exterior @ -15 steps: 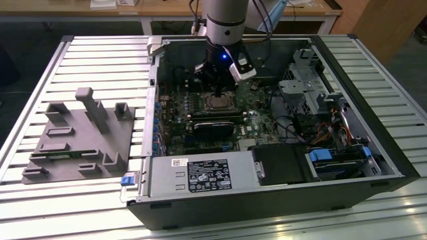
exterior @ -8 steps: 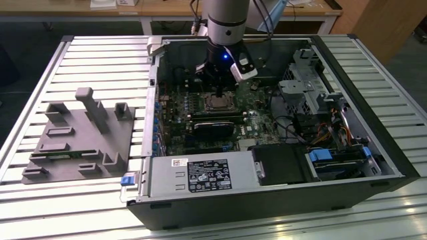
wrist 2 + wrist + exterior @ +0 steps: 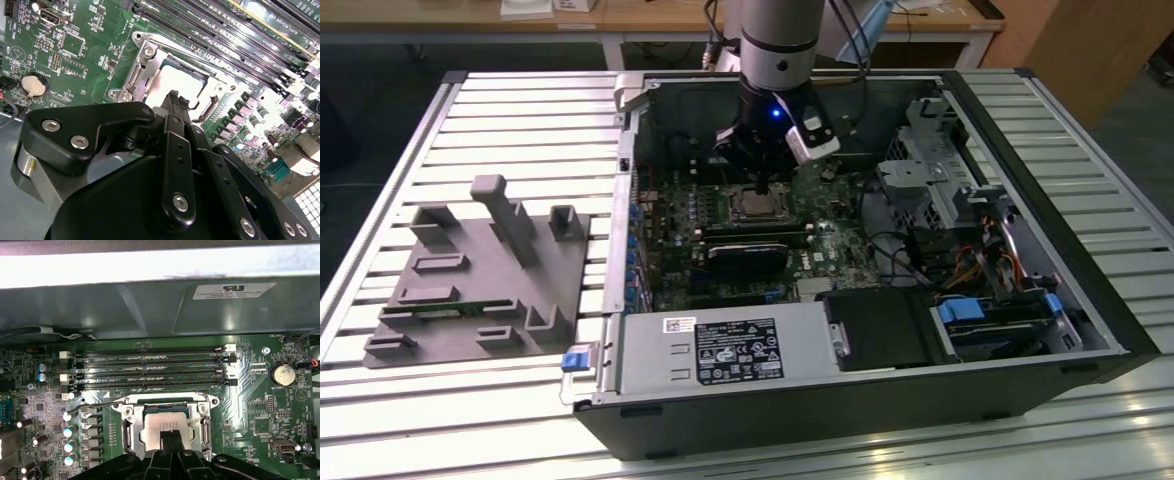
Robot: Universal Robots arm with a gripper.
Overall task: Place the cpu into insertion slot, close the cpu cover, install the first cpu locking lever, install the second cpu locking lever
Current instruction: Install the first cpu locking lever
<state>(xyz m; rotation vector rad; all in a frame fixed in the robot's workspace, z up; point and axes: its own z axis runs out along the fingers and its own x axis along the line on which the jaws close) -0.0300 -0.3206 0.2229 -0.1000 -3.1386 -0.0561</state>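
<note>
First wrist view: pale silver-tan square cpu (image 3: pixel 152 429) under tool (image 3: pixel 171 434).

One chip (image 3: pixel 154 424) sits at the tip of the hand (image 3: pixel 170 438), framed by one metal cover (image 3: pixel 131 432). Beyond the hand run four memory slots (image 3: pixel 150 361), and off to the side is one coin battery (image 3: pixel 281 374).

My slatted metal bench (image 3: pixel 520 100) carries an open computer case (image 3: pixel 854 412) and a grey moulded fixture (image 3: pixel 454 290) (at the exterior view's left).
</note>
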